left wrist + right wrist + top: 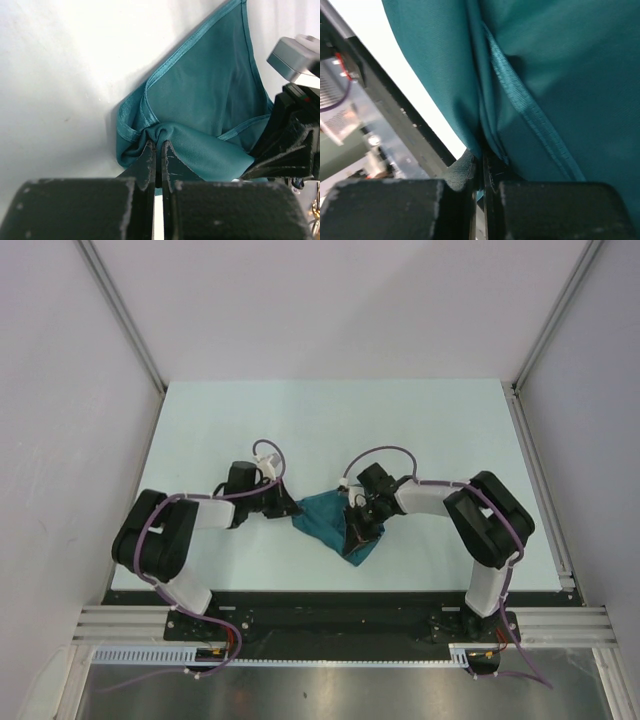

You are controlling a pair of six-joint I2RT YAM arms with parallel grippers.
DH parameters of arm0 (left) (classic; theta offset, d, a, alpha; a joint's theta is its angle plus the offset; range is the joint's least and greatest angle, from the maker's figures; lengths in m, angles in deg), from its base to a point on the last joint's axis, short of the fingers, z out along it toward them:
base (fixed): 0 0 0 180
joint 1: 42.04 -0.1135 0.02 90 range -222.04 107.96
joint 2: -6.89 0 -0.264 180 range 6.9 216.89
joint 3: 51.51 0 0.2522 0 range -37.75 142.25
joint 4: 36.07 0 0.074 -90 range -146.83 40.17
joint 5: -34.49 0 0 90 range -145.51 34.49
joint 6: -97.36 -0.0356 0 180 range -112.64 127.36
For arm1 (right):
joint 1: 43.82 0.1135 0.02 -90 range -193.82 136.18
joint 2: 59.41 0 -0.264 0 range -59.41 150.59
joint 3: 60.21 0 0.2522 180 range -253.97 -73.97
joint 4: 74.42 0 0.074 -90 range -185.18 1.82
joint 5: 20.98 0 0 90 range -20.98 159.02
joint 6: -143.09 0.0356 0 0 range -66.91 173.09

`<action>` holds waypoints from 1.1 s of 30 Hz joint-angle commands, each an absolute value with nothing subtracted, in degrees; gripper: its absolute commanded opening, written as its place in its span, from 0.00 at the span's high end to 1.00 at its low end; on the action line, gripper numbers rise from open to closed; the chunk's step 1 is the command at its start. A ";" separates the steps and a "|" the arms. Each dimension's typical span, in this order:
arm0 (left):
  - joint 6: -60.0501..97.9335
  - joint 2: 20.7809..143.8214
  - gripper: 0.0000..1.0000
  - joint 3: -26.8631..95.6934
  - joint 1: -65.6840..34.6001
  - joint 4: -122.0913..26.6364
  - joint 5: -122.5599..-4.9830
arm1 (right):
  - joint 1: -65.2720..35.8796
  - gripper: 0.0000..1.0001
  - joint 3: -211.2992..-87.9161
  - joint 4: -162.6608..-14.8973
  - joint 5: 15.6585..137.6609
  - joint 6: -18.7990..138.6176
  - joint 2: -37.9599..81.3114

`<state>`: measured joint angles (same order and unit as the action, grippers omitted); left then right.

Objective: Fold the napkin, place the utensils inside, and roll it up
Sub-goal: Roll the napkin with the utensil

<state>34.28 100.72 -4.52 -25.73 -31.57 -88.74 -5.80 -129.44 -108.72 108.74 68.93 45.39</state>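
Note:
The teal napkin (328, 523) lies bunched between the two arms at the middle of the table. My left gripper (292, 508) is shut on the napkin's left corner; in the left wrist view the cloth (210, 100) puckers into the gripper (159, 146). My right gripper (360, 522) is shut on a fold at the napkin's right side; in the right wrist view the hemmed cloth (560, 85) fills the frame above the gripper (481, 161). The utensils are out of view.
The pale table (330, 425) is walled by white panels on three sides, with metal rails (540, 480) along its right edge. A black bar and aluminium rail (330, 612) carry the arm bases at the near edge.

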 commanded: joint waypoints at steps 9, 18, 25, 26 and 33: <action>29.60 103.93 1.00 -0.40 -26.40 -39.01 -81.71 | -12.01 0.84 -126.10 -107.87 118.33 67.07 49.93; 29.25 104.45 1.00 0.65 -26.40 -40.78 -81.17 | -12.88 0.48 -126.36 -113.31 112.97 66.10 43.87; 28.98 104.72 1.00 1.01 -26.40 -41.04 -81.44 | -13.06 0.42 -127.93 -119.46 109.45 64.96 38.78; 28.98 104.80 1.00 1.01 -26.40 -41.04 -81.52 | -13.06 0.41 -129.16 -120.43 108.14 64.87 37.12; 28.98 104.81 1.00 1.01 -26.40 -41.13 -81.70 | -11.84 0.34 -138.12 -128.00 97.68 63.20 29.74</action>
<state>32.49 102.88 0.35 -25.73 -38.80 -88.72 -12.82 -131.18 -123.65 105.57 65.04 35.92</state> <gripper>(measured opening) 0.023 0.646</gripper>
